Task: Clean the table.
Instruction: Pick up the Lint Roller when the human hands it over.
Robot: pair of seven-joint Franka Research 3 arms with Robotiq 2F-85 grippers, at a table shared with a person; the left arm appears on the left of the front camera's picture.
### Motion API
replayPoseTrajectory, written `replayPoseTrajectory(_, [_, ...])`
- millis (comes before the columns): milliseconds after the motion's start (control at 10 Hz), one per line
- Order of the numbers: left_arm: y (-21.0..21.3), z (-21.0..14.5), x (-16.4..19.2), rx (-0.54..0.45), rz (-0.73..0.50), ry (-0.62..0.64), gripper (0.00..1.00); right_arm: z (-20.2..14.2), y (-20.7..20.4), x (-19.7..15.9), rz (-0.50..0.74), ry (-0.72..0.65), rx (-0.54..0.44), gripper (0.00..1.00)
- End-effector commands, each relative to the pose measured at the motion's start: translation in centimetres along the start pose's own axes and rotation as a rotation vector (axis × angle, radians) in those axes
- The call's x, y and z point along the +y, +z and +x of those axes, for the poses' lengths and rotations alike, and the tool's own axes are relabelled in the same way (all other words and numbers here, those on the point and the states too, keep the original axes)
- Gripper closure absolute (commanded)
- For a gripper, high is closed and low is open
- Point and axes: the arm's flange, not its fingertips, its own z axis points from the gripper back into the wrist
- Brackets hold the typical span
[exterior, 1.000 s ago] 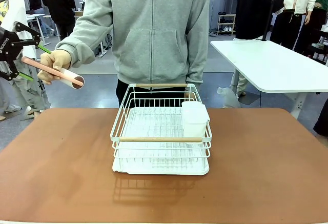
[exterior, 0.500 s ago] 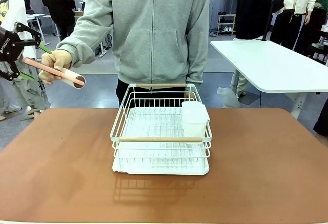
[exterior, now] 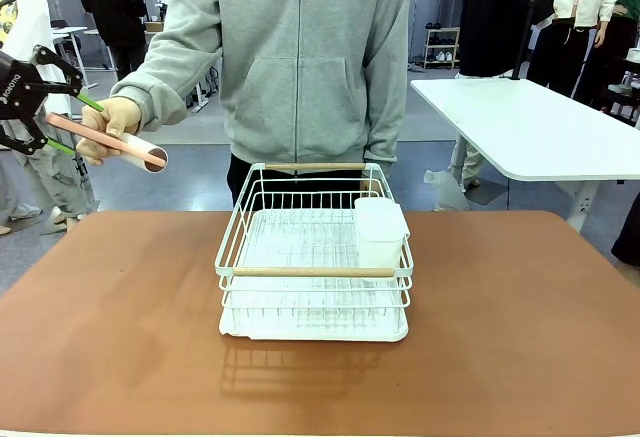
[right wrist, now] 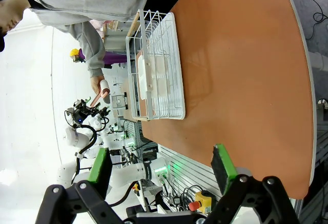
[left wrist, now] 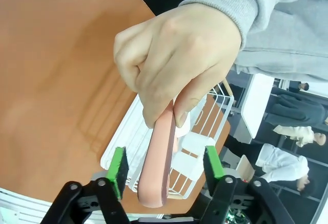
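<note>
At the far side a person's hand (exterior: 108, 122) holds out a pink-handled roller (exterior: 125, 145) with a white roll at its end, off the left rear of the reddish-brown table (exterior: 110, 337). My left gripper (exterior: 75, 124) is open, one green pad on each side of the handle's free end. In the left wrist view the pink handle (left wrist: 159, 162) runs between the pads (left wrist: 119, 165) without touching either, and the hand (left wrist: 174, 60) grips it farther up. My right gripper (right wrist: 161, 165) is open and holds nothing, well back from the table (right wrist: 246, 80).
A white wire dish rack (exterior: 313, 257) with wooden handles stands mid-table, a white plastic cup holder (exterior: 380, 229) in its right rear corner. A white-topped table (exterior: 540, 127) stands at the back right. Bare tabletop lies on both sides of the rack.
My left gripper has edged slightly down and right along the handle. The person's hand and roller have hardly shifted.
</note>
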Motion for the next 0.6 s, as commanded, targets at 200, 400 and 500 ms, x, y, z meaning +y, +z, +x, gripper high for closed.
replayPoseTrajectory(200, [0.06, 0.47, -0.40, -0.004, -0.030, -0.017, 0.55, -0.10, 0.23, 0.58, -0.012, -0.013, 0.000, 0.00])
replayPoseTrajectory(400, [-0.03, 0.51, -0.33, -0.009, -0.026, -0.018, 0.55, -0.10, 0.23, 0.58, -0.012, -0.013, 0.000, 0.00])
replayPoseTrajectory(500, [-0.12, 0.56, -0.32, -0.014, -0.025, -0.018, 0.98, -0.10, 0.23, 0.58, -0.012, -0.013, 0.000, 0.00])
